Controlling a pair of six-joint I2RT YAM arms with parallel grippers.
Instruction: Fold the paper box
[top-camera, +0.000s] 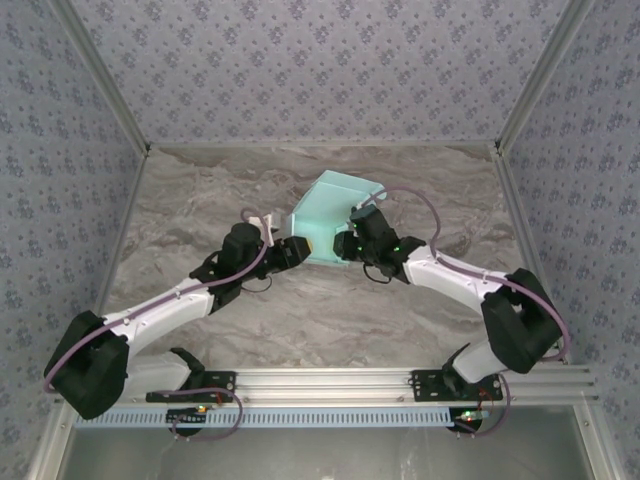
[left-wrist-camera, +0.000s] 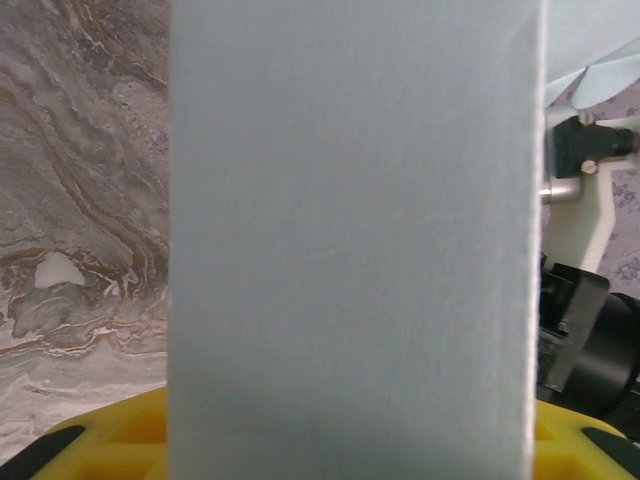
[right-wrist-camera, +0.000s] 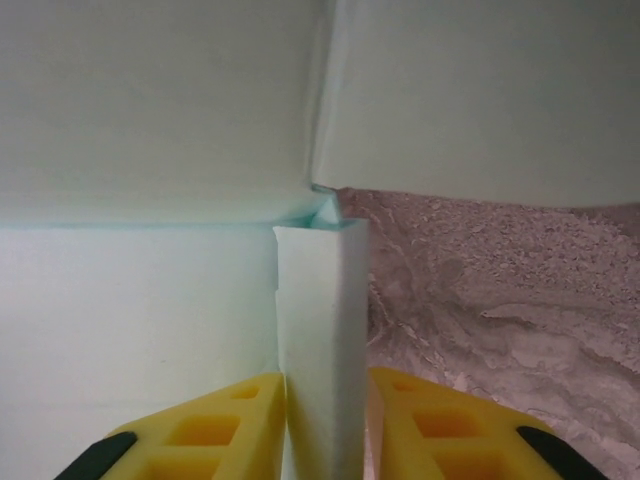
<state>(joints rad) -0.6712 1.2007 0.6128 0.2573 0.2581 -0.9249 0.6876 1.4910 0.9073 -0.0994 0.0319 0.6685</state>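
Grey marble-veined tabletop (top-camera: 330, 320) bore silver aluminium rail (top-camera: 340, 378) along near edge; pale aqua card box (top-camera: 335, 215) over centre, contact unclear.

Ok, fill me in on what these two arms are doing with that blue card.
Both arms meet at the middle of the marble table over the paper box, a pale aqua card that is partly folded up but not closed. The right gripper pinches one upright flap between its yellow fingers. The left gripper is up against the box's near-left side. A card panel hides its jaws, so its grip can't be judged.
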